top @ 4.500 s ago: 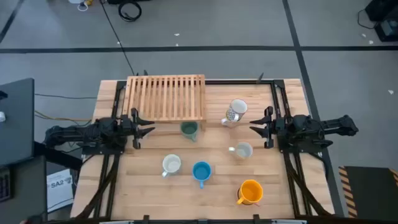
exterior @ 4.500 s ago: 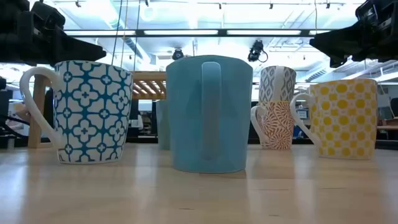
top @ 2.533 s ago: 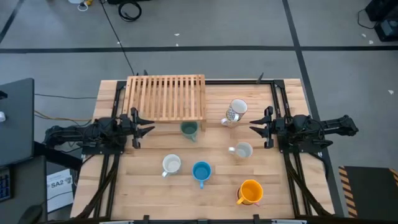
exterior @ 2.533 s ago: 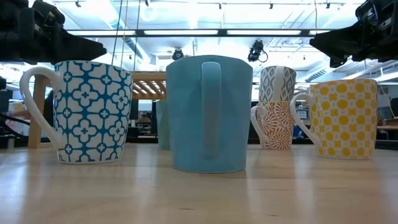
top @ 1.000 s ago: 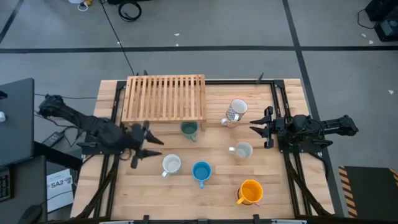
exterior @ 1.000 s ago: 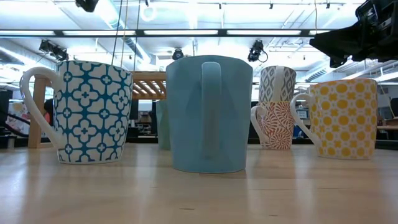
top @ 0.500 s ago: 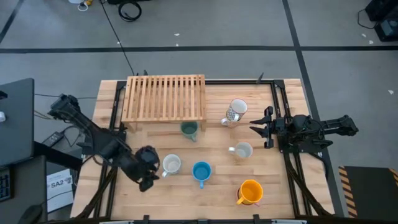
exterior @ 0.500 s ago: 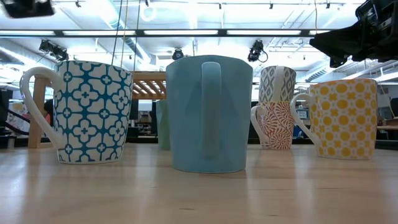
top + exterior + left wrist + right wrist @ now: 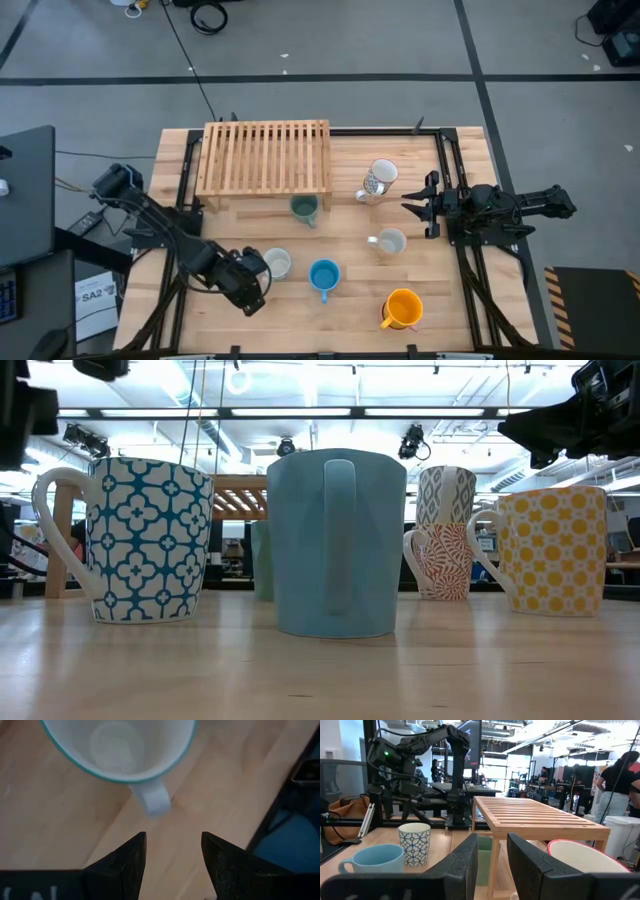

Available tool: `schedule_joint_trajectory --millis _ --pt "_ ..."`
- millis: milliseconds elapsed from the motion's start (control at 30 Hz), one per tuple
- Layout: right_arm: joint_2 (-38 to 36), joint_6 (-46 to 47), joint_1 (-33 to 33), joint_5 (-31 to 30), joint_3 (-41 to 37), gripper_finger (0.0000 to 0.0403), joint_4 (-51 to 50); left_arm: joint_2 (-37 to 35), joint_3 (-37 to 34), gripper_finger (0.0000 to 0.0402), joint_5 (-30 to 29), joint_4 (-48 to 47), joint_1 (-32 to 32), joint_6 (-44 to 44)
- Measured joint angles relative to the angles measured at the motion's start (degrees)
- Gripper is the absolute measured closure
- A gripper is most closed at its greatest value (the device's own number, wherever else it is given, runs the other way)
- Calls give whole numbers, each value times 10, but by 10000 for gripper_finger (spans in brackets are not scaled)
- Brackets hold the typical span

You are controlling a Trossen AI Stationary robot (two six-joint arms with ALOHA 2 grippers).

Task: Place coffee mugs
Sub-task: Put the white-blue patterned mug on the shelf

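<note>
White with a blue lattice pattern, the patterned mug (image 9: 276, 264) at the table's left front is your target, and your left gripper (image 9: 250, 283) hovers right at it, pointing down, its fingers spread to a moderate gap and holding nothing. From the wrist, the mug's handle (image 9: 153, 802) sits just ahead of that gap, untouched, so you're at the approach step. I'd judge the next move is to drop lower, straddle the handle or rim, and close. Moving right: the green mug (image 9: 304, 208) stands by the wooden rack (image 9: 266, 157), the blue mug (image 9: 323, 275) just beside your target, then the cream mug (image 9: 390, 242), the two stacked patterned mugs (image 9: 379, 179) and the orange mug (image 9: 402, 307) at the front. Far right, your right gripper (image 9: 418, 203) waits over its side of the table, fingers slightly apart and empty.
</note>
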State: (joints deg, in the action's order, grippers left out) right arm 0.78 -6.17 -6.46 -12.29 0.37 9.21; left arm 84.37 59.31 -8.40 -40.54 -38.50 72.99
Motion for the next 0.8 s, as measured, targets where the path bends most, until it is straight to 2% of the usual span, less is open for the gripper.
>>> schedule_joint_trajectory --millis 800 --pt "0 0 0 0 0 293 0 11 0 205 -9 1 50 -2"
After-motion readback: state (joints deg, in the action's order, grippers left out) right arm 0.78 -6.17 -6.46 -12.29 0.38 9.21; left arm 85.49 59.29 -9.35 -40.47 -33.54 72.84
